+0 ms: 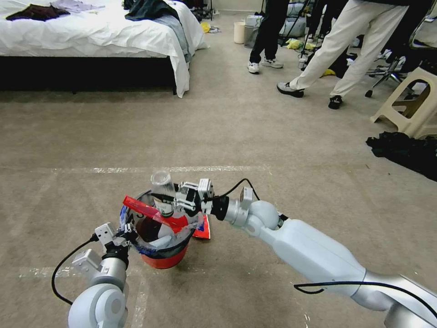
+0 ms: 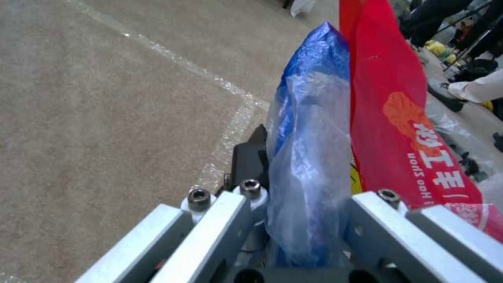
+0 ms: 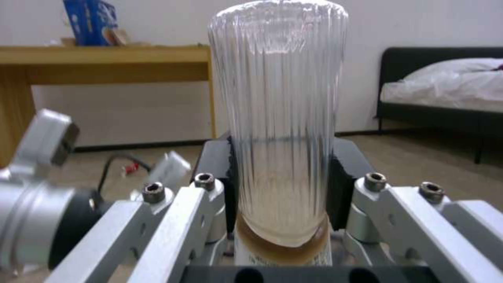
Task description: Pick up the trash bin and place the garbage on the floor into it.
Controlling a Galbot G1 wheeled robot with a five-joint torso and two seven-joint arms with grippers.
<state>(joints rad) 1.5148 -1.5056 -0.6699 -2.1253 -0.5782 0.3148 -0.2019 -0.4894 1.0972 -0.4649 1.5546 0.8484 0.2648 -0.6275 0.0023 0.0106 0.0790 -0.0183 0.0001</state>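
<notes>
head view: right gripper [image 1: 175,202] clamps bottle [image 1: 162,189] above trash bin [image 1: 164,259].

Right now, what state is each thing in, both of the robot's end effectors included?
Trash bin: upright, bag-lined, partly full.
Clear bottle: inverted over the bin, clamped.
Red wrapper: lying across the bin's mouth.
Left end effector: shut on the bin's bagged rim.
Right end effector: shut on the bottle.

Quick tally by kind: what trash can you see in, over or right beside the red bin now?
Clear ribbed bottle, upside down in the right gripper over the trash bin: 1
Long red wrapper lying across the rim: 1
Red wrapper on the floor beside the bin: 1
Total: 3
Left gripper grips the bin's bag-lined rim.
</notes>
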